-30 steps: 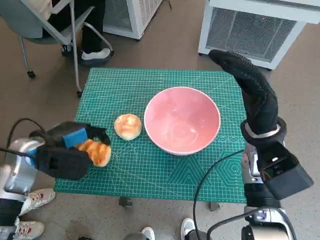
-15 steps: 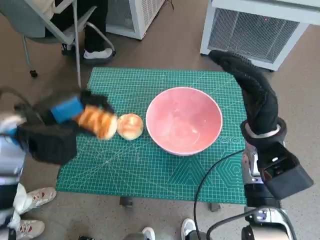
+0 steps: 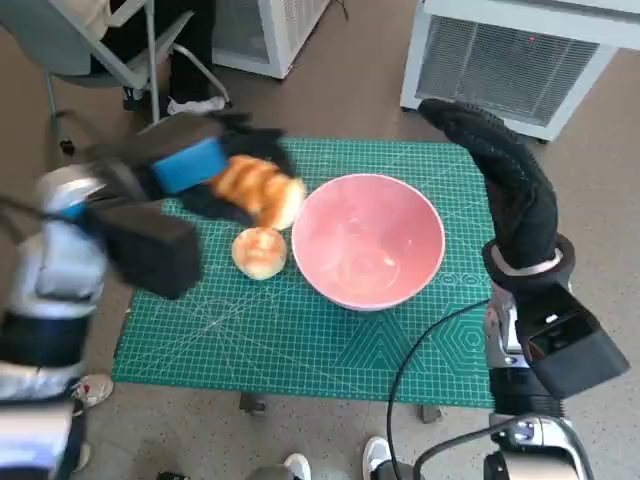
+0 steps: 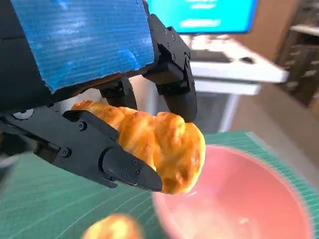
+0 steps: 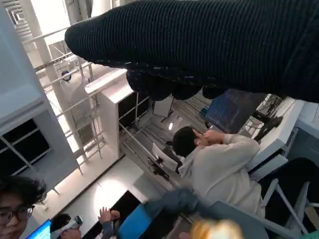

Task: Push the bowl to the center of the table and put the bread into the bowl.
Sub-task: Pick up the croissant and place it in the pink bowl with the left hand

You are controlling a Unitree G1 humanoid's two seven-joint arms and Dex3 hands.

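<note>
A pink bowl sits on the green mat, right of its middle. My left hand grips a golden croissant in the air above the mat, just left of the bowl's rim. In the left wrist view the black fingers clamp the croissant short of the bowl. A round bun lies on the mat beside the bowl, blurred in the left wrist view. My right hand is raised past the bowl's right side, stretched flat and holding nothing.
White cabinets stand beyond the table. A chair with a person's legs is at the far left. A shoe shows by the table's near left corner. The right wrist view shows seated people in the room.
My left hand has lifted the croissant from the mat's near left and carried it up and right toward the bowl's rim. The right hand, bowl and bun stay put.
</note>
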